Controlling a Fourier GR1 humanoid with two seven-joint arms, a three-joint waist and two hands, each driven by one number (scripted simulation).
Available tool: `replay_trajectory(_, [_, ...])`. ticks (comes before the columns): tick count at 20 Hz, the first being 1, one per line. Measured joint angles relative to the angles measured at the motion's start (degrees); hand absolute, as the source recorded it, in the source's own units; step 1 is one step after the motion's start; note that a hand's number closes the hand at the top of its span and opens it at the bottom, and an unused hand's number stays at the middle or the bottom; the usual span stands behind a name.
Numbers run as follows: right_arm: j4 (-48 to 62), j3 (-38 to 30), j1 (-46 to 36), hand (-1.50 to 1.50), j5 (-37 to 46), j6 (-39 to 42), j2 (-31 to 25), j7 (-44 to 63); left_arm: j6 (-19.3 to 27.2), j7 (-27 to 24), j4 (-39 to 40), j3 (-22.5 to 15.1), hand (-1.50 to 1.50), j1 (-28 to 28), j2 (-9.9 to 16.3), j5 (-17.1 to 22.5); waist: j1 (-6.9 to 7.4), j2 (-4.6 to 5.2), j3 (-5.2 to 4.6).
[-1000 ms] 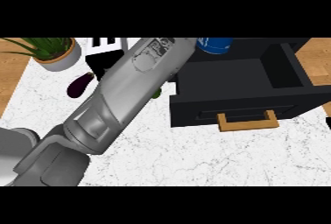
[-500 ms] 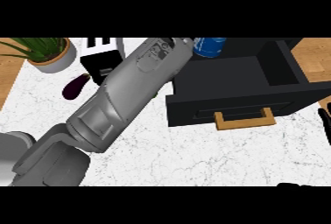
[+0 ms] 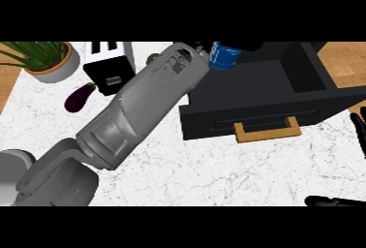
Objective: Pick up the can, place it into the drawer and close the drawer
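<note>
Head view: the left hand (image 3: 241, 46) grasps the blue can (image 3: 224, 56) over the back of the open black drawer (image 3: 261, 94). The right hand (image 3: 358, 127) shows only fingers at the right edge — straight, released.

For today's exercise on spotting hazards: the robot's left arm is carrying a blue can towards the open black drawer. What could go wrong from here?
1. The can hangs by the drawer's back rim, not over its middle; released here, it might strike the rim or fall behind.
2. The left hand is mostly hidden at the view's top, so its hold cannot be checked.
3. The long forearm crosses close to the black toaster and eggplant and could brush them on withdrawal.
</note>
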Motion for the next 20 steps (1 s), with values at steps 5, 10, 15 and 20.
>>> replay_trajectory(5, [-0.88, 0.65, -0.38, -1.5, 0.02, -0.06, 0.09, 0.65, 2.27, -0.44, 0.71, -2.33, -1.5, 1.01, -0.01, 1.29, -0.84, 0.16, -0.01])
replay_trajectory(10, [-0.26, 0.78, -1.24, -1.5, 0.36, -0.1, -0.16, 0.47, 4.04, -1.46, 1.53, -3.26, -1.5, 1.57, -0.01, 2.62, -0.93, 0.3, -0.01])
replay_trajectory(15, [-1.23, 0.84, -0.52, -1.5, 0.09, 0.26, -0.3, 0.66, 6.1, -2.38, 1.58, -4.11, -1.5, 2.27, -0.01, 4.04, -1.01, 0.22, -0.02])
replay_trajectory(20, [-3.03, 1.07, -1.48, -1.5, 2.64, -0.01, -1.63, 0.49, 7.89, -3.18, 1.01, -4.56, -1.5, 2.91, 0.0, 5.92, -1.16, 0.28, -0.06])
